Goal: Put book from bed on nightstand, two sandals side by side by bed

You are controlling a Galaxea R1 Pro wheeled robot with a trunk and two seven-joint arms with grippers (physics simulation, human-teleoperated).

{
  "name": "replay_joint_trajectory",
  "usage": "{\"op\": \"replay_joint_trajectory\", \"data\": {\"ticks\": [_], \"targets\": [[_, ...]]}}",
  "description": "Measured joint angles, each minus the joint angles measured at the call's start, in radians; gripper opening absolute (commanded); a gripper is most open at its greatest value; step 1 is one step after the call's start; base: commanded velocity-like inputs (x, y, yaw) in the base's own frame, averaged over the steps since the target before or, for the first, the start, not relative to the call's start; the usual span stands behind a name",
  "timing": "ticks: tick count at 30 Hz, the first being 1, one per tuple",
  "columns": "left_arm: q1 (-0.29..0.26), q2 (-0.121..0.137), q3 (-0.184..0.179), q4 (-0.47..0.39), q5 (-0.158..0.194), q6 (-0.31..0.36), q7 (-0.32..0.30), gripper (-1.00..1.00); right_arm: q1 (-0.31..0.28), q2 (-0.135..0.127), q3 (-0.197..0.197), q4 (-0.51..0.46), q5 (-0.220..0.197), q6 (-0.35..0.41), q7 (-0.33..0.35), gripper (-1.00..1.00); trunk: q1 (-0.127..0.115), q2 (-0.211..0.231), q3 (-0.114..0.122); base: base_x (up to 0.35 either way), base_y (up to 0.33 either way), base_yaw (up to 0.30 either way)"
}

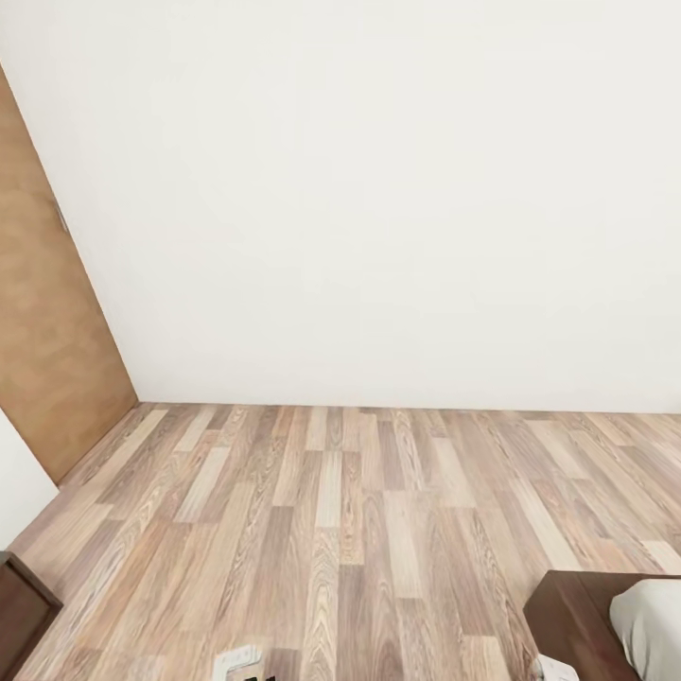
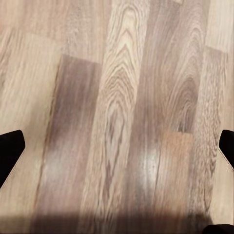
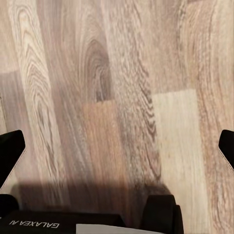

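Two pieces of dark-brown furniture are seen at the near edges of the head view: the corner of a low dark-brown wooden nightstand (image 1: 24,605) at the near left, and the corner of the dark-brown wooden platform bed (image 1: 577,619) with its light-grey mattress (image 1: 653,624) at the near right. Between them the light-brown wood-plank floor (image 1: 350,511) is spread out to a plain white wall (image 1: 378,189) at the far side. A brown wooden door (image 1: 47,340) is set along the left wall. The book and the blue sandals cannot be located in these pictures. In the left wrist view, the left gripper (image 2: 117,146) is held above bare floor planks, with its black fingers (image 2: 9,148) spread wide apart at the opposite edges of the picture and nothing between them. In the right wrist view, the right gripper (image 3: 117,146) is likewise held over the planks, its black fingers (image 3: 10,148) parted widely and empty, and a dark part of the robot's body (image 3: 97,219) lettered "GALAXEA" is seen below it, with a shadow cast on the floor.
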Motion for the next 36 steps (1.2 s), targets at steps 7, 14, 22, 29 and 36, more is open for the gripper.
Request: {"op": "replay_joint_trajectory", "data": {"ticks": [7, 14, 22, 29, 36], "targets": [[0.000, 0.000, 0.000, 0.000, 0.000, 0.000, 0.000, 1.00, 0.000, 0.000, 0.000, 0.000, 0.000, 0.000, 0.000, 1.00, 0.000, 0.000, 0.000, 0.334, 0.000, 0.000], [0.000, 0.000, 0.000, 0.000, 0.000, 0.000, 0.000, 1.00, 0.000, 0.001, 0.000, 0.000, 0.000, 0.000, 0.000, 1.00, 0.000, 0.000, 0.000, 0.334, 0.000, 0.000], [0.000, 0.000, 0.000, 0.000, 0.000, 0.000, 0.000, 1.00, 0.000, 0.000, 0.000, 0.000, 0.000, 0.000, 0.000, 1.00, 0.000, 0.000, 0.000, 0.334, 0.000, 0.000], [0.000, 0.000, 0.000, 0.000, 0.000, 0.000, 0.000, 1.00, 0.001, 0.001, 0.000, 0.000, 0.000, 0.000, 0.000, 1.00, 0.000, 0.000, 0.000, 0.334, 0.000, 0.000], [0.000, 0.000, 0.000, 0.000, 0.000, 0.000, 0.000, 1.00, 0.001, 0.000, 0.000, 0.000, 0.000, 0.000, 0.000, 1.00, 0.000, 0.000, 0.000, 0.334, 0.000, 0.000]]}}
